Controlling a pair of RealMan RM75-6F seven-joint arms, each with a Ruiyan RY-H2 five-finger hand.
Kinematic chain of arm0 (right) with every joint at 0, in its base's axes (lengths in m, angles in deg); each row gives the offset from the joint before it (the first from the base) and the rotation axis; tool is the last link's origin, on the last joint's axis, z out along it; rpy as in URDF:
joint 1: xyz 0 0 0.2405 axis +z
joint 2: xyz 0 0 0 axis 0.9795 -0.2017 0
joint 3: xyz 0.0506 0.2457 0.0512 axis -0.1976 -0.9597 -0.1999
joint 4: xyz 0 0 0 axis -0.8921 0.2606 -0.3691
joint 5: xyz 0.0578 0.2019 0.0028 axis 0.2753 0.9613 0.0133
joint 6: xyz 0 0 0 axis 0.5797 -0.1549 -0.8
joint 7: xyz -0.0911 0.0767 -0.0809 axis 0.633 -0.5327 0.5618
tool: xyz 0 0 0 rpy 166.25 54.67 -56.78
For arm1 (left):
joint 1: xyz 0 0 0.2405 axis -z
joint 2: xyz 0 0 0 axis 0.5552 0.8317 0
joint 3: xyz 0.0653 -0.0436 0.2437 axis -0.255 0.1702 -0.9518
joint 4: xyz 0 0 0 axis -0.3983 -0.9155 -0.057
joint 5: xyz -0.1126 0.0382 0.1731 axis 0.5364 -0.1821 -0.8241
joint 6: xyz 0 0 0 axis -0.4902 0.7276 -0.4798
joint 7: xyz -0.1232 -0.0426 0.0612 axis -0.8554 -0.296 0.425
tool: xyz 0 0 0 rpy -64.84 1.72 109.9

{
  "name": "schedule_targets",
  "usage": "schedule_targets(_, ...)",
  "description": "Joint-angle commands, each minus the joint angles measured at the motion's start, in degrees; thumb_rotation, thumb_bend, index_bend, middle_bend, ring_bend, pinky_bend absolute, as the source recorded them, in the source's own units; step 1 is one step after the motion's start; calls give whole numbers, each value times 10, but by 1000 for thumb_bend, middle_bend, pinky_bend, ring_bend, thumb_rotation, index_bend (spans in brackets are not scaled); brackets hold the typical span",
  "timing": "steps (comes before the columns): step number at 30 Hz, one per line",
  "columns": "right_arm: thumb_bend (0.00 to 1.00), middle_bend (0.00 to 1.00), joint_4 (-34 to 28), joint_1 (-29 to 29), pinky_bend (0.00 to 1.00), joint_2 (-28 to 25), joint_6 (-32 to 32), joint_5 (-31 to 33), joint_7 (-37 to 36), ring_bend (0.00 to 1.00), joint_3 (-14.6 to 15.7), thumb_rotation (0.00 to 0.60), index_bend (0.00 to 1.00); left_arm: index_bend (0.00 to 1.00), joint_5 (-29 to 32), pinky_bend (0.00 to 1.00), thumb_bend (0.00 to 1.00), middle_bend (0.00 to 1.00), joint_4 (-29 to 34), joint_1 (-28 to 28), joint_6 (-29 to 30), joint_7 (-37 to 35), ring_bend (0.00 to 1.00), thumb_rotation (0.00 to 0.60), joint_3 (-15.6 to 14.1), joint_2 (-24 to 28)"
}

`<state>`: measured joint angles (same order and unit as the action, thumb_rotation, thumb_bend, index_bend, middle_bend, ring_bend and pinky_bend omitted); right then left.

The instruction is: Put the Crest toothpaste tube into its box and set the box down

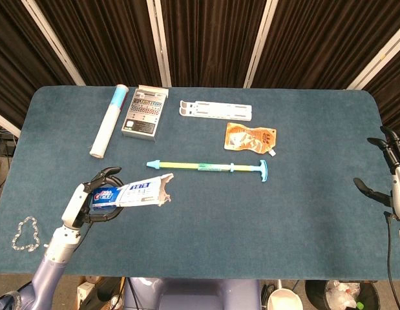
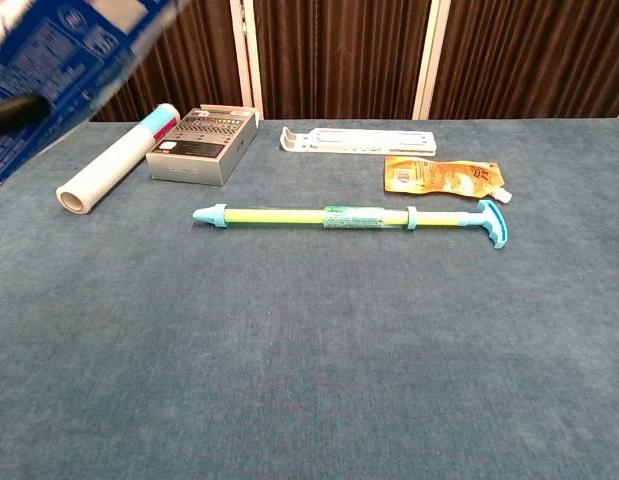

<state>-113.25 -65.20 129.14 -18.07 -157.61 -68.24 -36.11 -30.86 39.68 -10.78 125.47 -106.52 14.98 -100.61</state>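
- Our left hand [image 1: 90, 201] has its fingers wrapped round the blue Crest toothpaste box [image 1: 130, 194], held up off the worktop [image 1: 206, 232] at the front left.
- "Crest" is readable on the box.
- Right hand [image 1: 388, 174] hangs past the right edge, fingers spread, holding nothing.

Blue-carpeted surface [image 1: 206, 226] before dark curtains with pale vertical strips. Far left, a white roll [image 1: 109, 121] with a blue and pink end lies lengthwise, just beside a grey box [image 1: 145, 110] with a printed grid on its lid. Right of the box, a flat white slotted bracket [image 1: 216, 110] lies crosswise. Near it toward the front, an orange spouted pouch [image 1: 251, 137] lies flat. At centre, a long yellow-green rod [image 1: 209, 168] with light-blue ends and a T-shaped handle at its right end lies crosswise. On the surface's left front corner, a clear bead chain [image 1: 25, 234] is seen.
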Motion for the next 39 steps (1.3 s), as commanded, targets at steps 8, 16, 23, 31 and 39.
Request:
schedule_targets(8, 165, 159, 11, -8, 0, 1, -5, -1, -9, 144, 3, 600, 266, 476, 68, 172, 421, 434, -23, 22, -95, 96, 156, 600, 3, -8)
schedule_targets(16, 165, 159, 25, -16, 0, -3, -5, 2, -27, 144, 5, 600, 266, 475, 120, 171, 420, 434, -84, 46, -161, 127, 154, 600, 18, -48)
schedule_targets(23, 165, 159, 37, -23, 0, -1, -6, -1, -43, 144, 10, 600, 266, 469, 144, 167, 420, 431, -113, 68, -207, 181, 147, 600, 24, -75)
schedule_targets(31, 165, 159, 54, -24, 0, 11, -4, 6, -62, 144, 9, 600, 267, 463, 169, 163, 420, 422, -123, 81, -232, 255, 140, 600, 27, -97)
schedule_targets(39, 165, 161, 82, -30, 0, 27, -1, 5, -91, 144, 17, 600, 266, 411, 186, 163, 419, 350, -132, 77, -225, 349, 105, 600, 21, -108)
